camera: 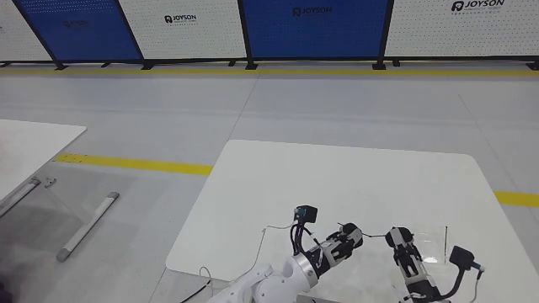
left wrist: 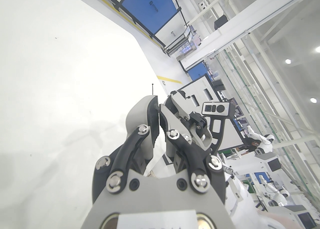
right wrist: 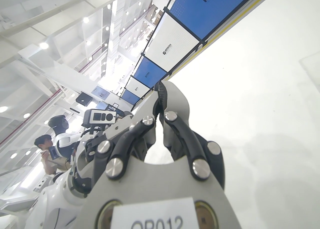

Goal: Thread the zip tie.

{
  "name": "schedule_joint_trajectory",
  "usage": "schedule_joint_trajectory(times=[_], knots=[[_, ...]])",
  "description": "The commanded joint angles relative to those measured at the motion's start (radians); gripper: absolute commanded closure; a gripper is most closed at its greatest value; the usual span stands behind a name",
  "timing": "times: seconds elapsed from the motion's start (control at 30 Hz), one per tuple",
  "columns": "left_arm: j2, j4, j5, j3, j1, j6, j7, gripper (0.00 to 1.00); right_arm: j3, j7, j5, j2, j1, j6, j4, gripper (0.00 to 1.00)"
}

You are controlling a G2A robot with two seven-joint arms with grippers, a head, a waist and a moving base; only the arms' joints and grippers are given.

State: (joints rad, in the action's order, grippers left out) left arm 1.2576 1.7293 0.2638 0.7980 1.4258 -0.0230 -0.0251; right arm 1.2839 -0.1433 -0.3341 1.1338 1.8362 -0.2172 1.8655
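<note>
The left end effector (left wrist: 158,108) is clenched on the zip tie (left wrist: 152,89), a thin black strip poking out past its fingertips above the white table (camera: 354,177). The right end effector (right wrist: 160,91) is just beside it, fingers pressed together; I cannot tell whether it grips anything.

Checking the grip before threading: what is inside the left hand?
A thin black plastic zip tie pokes out beyond the shut left hand; the part clamped inside is hidden.
</note>
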Motion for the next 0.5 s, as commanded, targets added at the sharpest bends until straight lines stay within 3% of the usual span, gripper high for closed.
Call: schedule_joint_trajectory(times=[0.0, 0.23, 0.47], knots=[[0.002, -0.003, -0.015, -0.001, -0.002, -0.005, 0.0, 1.0, 0.003, 0.004, 0.001, 0.001, 0.001, -0.003, 0.002, 1.0], [0.009, -0.014, -0.049, -0.006, -0.008, -0.018, 0.003, 1.0, -0.016, 0.058, 0.001, 0.007, -0.02, 0.037, 0.004, 1.0], [0.01, -0.019, -0.04, -0.008, -0.011, -0.015, 0.009, 1.0, -0.016, 0.058, 0.001, 0.007, -0.02, 0.037, 0.004, 1.0]])
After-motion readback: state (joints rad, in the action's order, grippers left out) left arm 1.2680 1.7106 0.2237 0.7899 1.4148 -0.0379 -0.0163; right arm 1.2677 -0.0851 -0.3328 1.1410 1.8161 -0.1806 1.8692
